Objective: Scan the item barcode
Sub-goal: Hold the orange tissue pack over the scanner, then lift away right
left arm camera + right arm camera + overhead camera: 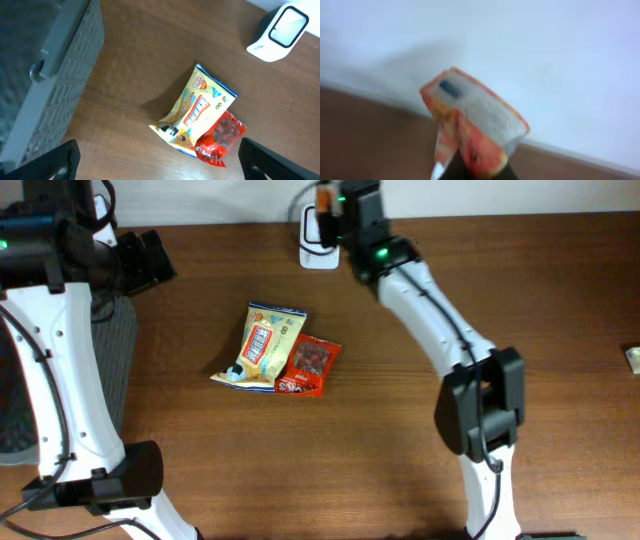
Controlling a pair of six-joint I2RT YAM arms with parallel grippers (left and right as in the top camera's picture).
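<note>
My right gripper (328, 208) is up at the far edge of the table, shut on a small orange and white packet (322, 197), which it holds just above the white barcode scanner (318, 242). The right wrist view is blurred; the packet (475, 120) stands up from the dark fingers (482, 172) against a pale wall. At the far left my left gripper (150, 262) is open and holds nothing. Its wrist view looks down between its fingertips (62, 157) at the scanner (277, 32) and two packets.
A yellow snack packet (262, 345) (200, 107) and a red one (312, 365) (222, 137) lie overlapping mid-table. A grey mesh basket (112, 345) (45, 65) stands at the left. A small pale object (632, 357) sits at the right edge.
</note>
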